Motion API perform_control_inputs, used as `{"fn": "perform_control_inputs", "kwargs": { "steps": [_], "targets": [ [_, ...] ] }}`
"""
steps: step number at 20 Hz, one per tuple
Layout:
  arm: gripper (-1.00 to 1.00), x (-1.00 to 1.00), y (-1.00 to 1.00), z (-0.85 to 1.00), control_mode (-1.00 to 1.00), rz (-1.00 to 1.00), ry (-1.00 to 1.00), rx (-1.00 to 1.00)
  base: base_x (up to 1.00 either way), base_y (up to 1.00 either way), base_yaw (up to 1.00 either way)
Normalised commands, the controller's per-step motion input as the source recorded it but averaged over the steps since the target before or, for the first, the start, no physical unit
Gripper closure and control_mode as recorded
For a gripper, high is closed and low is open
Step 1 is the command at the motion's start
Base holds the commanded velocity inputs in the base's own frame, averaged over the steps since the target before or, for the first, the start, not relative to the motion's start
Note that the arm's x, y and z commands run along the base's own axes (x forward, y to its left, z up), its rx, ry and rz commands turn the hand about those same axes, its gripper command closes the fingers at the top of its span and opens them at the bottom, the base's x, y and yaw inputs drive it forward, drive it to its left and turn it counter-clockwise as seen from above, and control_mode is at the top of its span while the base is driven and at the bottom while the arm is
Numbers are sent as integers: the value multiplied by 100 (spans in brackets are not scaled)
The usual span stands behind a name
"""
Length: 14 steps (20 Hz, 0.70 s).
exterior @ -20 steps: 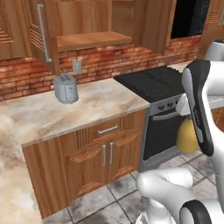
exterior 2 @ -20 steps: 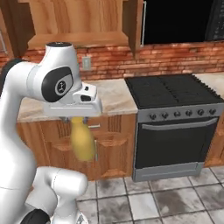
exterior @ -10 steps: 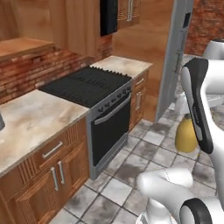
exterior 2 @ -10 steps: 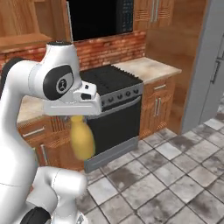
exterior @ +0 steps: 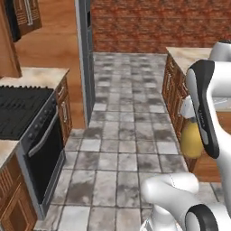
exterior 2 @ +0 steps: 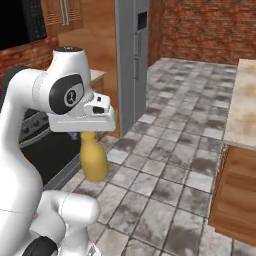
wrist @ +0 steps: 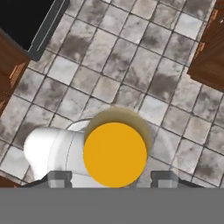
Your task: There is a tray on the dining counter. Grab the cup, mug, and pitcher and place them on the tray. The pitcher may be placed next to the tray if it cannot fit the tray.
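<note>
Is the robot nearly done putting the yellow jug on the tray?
Not yet. The pitcher already hangs off the floor, gripped in the pincer under the white hand, above the grey floor tiles. What's left: carry it to the counter on the right and set it down.

I can read no text, label, brand, number or sign anywhere around me.
</note>
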Motion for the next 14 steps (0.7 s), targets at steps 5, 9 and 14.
{"fn": "perform_control_inputs", "kwargs": {
  "steps": [5,9,14],
  "targets": [
    [100,0,0,0,100,0,0,0,0,-9,-81],
    [100,0,0,0,100,0,0,0,0,-4,-82],
    [100,0,0,0,100,0,0,0,0,-5,-83]
  ]
}}
